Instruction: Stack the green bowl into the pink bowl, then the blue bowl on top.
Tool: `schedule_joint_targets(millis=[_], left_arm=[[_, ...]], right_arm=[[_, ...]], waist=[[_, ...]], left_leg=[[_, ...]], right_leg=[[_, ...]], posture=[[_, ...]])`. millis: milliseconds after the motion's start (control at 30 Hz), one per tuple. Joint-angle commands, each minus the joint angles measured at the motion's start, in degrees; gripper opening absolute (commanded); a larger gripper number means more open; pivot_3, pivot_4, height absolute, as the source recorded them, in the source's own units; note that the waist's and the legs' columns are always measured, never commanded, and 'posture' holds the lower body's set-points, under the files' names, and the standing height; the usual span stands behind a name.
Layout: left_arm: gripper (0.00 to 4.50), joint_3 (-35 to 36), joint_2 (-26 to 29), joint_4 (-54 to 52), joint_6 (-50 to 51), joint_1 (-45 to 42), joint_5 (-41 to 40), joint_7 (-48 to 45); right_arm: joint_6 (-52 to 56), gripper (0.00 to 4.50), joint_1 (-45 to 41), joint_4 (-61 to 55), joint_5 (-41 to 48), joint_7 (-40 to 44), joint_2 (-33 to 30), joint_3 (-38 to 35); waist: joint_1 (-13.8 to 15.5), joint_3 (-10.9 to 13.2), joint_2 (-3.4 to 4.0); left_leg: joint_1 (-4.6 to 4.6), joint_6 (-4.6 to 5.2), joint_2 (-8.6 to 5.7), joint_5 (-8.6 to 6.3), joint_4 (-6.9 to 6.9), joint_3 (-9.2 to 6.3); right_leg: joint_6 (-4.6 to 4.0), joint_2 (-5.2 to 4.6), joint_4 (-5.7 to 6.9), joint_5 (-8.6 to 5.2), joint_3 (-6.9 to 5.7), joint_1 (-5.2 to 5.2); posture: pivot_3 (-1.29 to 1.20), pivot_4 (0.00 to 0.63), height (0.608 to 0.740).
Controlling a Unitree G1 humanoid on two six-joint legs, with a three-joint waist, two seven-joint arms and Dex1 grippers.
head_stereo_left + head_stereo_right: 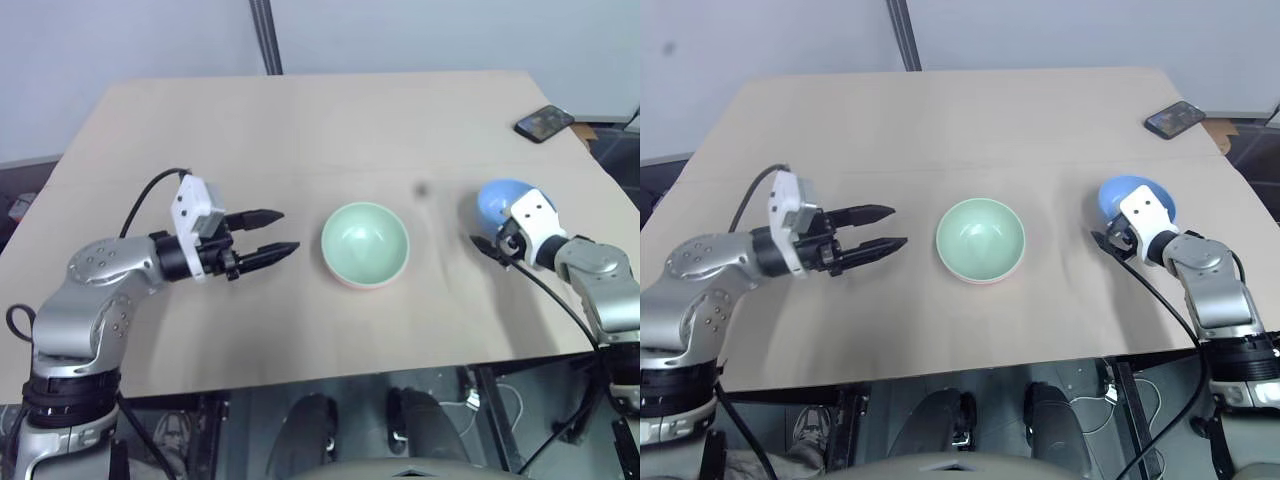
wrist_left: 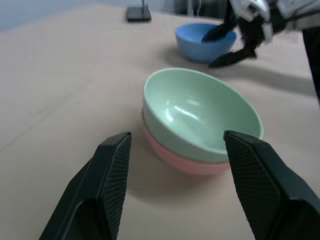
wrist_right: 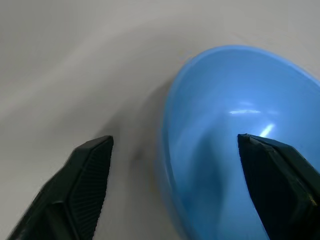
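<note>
Your right gripper point(image 3: 172, 145) stands open astride the blue bowl's point(image 3: 235, 140) near rim, one ribbed black finger inside, one outside, not clamped; that bowl is smooth and glossy. Your left gripper point(image 1: 268, 235) is open and empty, aimed at the stack beside it; the green bowl point(image 1: 365, 241), plain and round, sits nested in the pink bowl point(image 2: 185, 161) mid-table point(image 1: 300, 120); matte tan top.
</note>
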Motion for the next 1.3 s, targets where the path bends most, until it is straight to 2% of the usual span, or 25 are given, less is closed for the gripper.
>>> schedule_joint_targets(millis=[33, 67, 100, 133, 200, 233, 267, 300, 333, 500, 600, 667, 967, 1000, 1033, 1067, 1100, 1233, 1267, 1300], left_arm=[[3.17, 2.6, 2.0, -2.7, -4.0, 2.8, -0.2, -1.5], [3.17, 2.8, 2.1, -2.7, -4.1, 3.1, -0.7, -1.3], [3.17, 3.1, 1.9, -2.7, -4.7, 3.4, -0.9, -1.0], [3.17, 3.4, 1.8, -2.8, -4.7, 3.6, -1.7, -1.0], [3.17, 3.6, 1.9, -2.8, -4.3, 3.8, -3.2, -1.2], [3.17, 3.7, 2.1, -2.8, -3.3, 3.7, -4.7, -1.7], [3.67, 4.2, 2.4, -2.4, -2.2, 3.5, -6.6, -2.5], [3.96, 4.6, 2.7, -2.0, -1.4, 3.2, -8.2, -3.0], [4.44, 4.9, 2.9, -1.8, -1.0, 3.1, -9.2, -3.2], [4.44, 4.6, 3.2, 0.0, -1.1, 2.8, -9.0, -1.3], [4.44, 3.9, 3.5, 1.2, -2.2, 3.3, -7.8, -2.0], [4.44, 3.4, 3.3, 1.3, -2.7, 3.4, -7.0, -1.4], [4.44, 3.1, 2.6, 1.8, -3.7, 2.8, -6.4, 0.9], [4.50, 3.1, 2.6, 1.8, -3.7, 2.9, -6.4, 1.3], [4.50, 3.1, 2.7, 1.7, -3.8, 2.9, -6.3, 1.6], [4.50, 3.0, 2.7, 1.6, -3.9, 3.0, -6.1, 2.0], [4.50, 2.9, 2.6, 1.4, -3.9, 3.1, -6.1, 2.3], [4.50, 2.4, 2.2, 0.5, -6.2, 3.9, -4.2, 3.6], [4.50, 2.6, 1.2, 0.3, -7.2, 4.1, -3.9, 4.4], [4.50, 2.7, 0.5, 0.2, -7.9, 4.2, -3.8, 4.9]], right_arm=[[-2.1, 2.27, -2.1, 3.4, -1.1, 1.0, -0.5, 0.3], [-2.7, 2.14, -2.4, 4.3, -1.2, 1.1, -0.5, 0.3], [-3.2, 1.53, -2.7, 4.7, -1.4, 1.2, -0.4, 0.4], [-3.6, 1.18, -2.9, 4.8, -1.6, 1.2, -0.3, 0.3], [-4.1, 0.21, -3.2, 4.8, -1.9, 1.2, -0.3, 0.3], [-4.3, 0.10, -3.3, 4.3, -2.0, 1.3, -0.3, 0.2], [-4.4, 0.00, -3.2, 3.3, -1.9, 1.5, -0.4, 0.1], [-4.4, 0.00, -3.0, 1.8, -1.3, 2.3, -0.5, -0.1], [-4.5, 0.00, -2.8, 0.8, -0.9, 2.8, -0.5, -0.2], [-1.0, 0.00, -1.3, -13.5, 6.2, 8.2, 0.4, -0.5], [5.6, 0.00, -1.7, -26.3, 12.1, 11.2, 0.6, 1.8], [8.7, 0.00, -2.6, -30.6, 13.6, 11.0, 1.3, 3.4], [10.3, 0.00, -6.0, -33.0, 12.3, 13.2, 2.7, 13.9], [10.7, 0.78, -6.3, -32.8, 12.7, 13.8, 2.8, 14.4], [11.0, 1.07, -6.5, -32.6, 12.9, 14.3, 2.9, 15.0], [10.9, 1.73, -6.7, -32.5, 12.8, 14.7, 2.9, 15.6], [10.9, 2.07, -6.8, -32.5, 12.6, 14.8, 3.0, 15.9], [11.2, 4.13, -7.2, -32.8, 13.4, 13.6, 4.0, 13.9], [11.5, 4.48, -7.4, -33.2, 14.7, 12.0, 5.1, 11.2], [11.8, 4.48, -7.5, -33.4, 15.7, 10.9, 5.9, 9.2]], waist=[[0.0, 0.0, 0.00], [0.1, 0.0, 0.00], [0.1, 0.0, 0.00], [0.1, 0.0, 0.00], [0.0, 0.0, 0.00], [-0.1, 0.0, -0.03], [-0.2, 0.0, -0.05], [-0.2, 0.0, -0.03], [-0.2, 0.0, -0.03], [-0.3, 0.0, 0.01], [-0.3, 0.0, 0.01], [-0.2, 0.0, 0.00], [0.2, 0.0, -0.02], [0.1, 0.0, -0.02], [0.1, 0.0, -0.03], [0.1, 0.0, -0.03], [0.1, 0.0, -0.03], [0.1, 0.0, -0.03], [0.1, 0.0, -0.03], [0.1, 0.0, -0.02]], left_leg=[[-0.01, 0.00, 0.01, 0.00, 0.00, -0.01], [-0.01, 0.00, 0.00, 0.00, 0.00, -0.01], [-0.01, 0.00, 0.00, 0.00, 0.00, 0.00], [-0.01, 0.00, 0.00, 0.00, 0.00, 0.00], [0.00, 0.00, -0.01, 0.00, 0.00, 0.01], [0.01, 0.00, 0.00, 0.00, 0.00, 0.02], [0.03, 0.00, 0.00, 0.00, 0.00, 0.01], [0.03, 0.00, 0.02, 0.00, 0.00, 0.01], [0.02, 0.00, 0.02, 0.00, 0.00, 0.02], [0.00, 0.00, 0.03, 0.00, -0.02, 0.03], [0.00, 0.01, 0.03, -0.01, -0.02, 0.02], [0.00, 0.01, 0.04, -0.01, -0.02, 0.00], [-0.02, -0.01, -0.01, 0.00, -0.02, -0.03], [-0.02, -0.01, -0.01, 0.00, -0.02, -0.03], [-0.02, -0.01, -0.01, 0.00, -0.02, -0.02], [-0.02, 0.00, -0.01, -0.01, -0.02, -0.02], [-0.02, 0.00, -0.01, -0.01, -0.02, -0.02], [-0.02, -0.01, 0.00, 0.00, -0.02, -0.03], [-0.02, -0.01, 0.00, 0.00, -0.02, -0.03], [-0.02, -0.01, 0.00, 0.00, -0.02, -0.03]], right_leg=[[0.00, 0.00, -0.01, 0.00, -0.01, 0.00], [0.00, 0.00, -0.01, 0.00, -0.01, 0.00], [-0.01, -0.01, -0.01, 0.00, -0.01, 0.00], [-0.01, -0.02, -0.01, 0.00, -0.01, 0.00], [-0.01, -0.02, -0.01, 0.00, 0.01, 0.00], [0.00, -0.02, 0.00, 0.00, 0.02, 0.01], [0.00, -0.01, 0.00, 0.00, 0.01, 0.02], [-0.01, -0.01, 0.01, 0.00, 0.01, 0.01], [-0.01, -0.01, 0.04, 0.00, 0.02, -0.01], [0.00, -0.01, 0.07, 0.00, 0.04, -0.06], [0.00, -0.01, 0.08, 0.00, 0.01, -0.06], [0.00, -0.02, 0.08, 0.00, 0.00, -0.06], [-0.02, -0.09, 0.06, 0.00, -0.07, -0.06], [-0.02, -0.09, 0.06, 0.00, -0.07, -0.06], [-0.02, -0.09, 0.06, 0.00, -0.07, -0.06], [-0.02, -0.09, 0.05, 0.00, -0.07, -0.06], [-0.02, -0.09, 0.05, 0.00, -0.07, -0.05], [-0.02, -0.09, 0.06, 0.00, -0.09, -0.06], [-0.02, -0.09, 0.06, 0.00, -0.09, -0.05], [-0.02, -0.10, 0.06, 0.00, -0.08, -0.05]], posture=[[0.00, 0.150, 0.740], [0.00, 0.150, 0.740], [0.00, 0.150, 0.740], [0.00, 0.150, 0.740], [0.00, 0.150, 0.740], [0.00, 0.150, 0.740], [0.00, 0.150, 0.740], [0.00, 0.150, 0.740], [0.00, 0.150, 0.740], [0.00, 0.150, 0.740], [0.00, 0.150, 0.740], [0.00, 0.150, 0.740], [0.00, 0.150, 0.740], [0.00, 0.150, 0.740], [0.00, 0.150, 0.740], [0.00, 0.150, 0.740], [0.00, 0.150, 0.740], [0.00, 0.150, 0.740], [0.00, 0.150, 0.740], [0.00, 0.150, 0.740]])
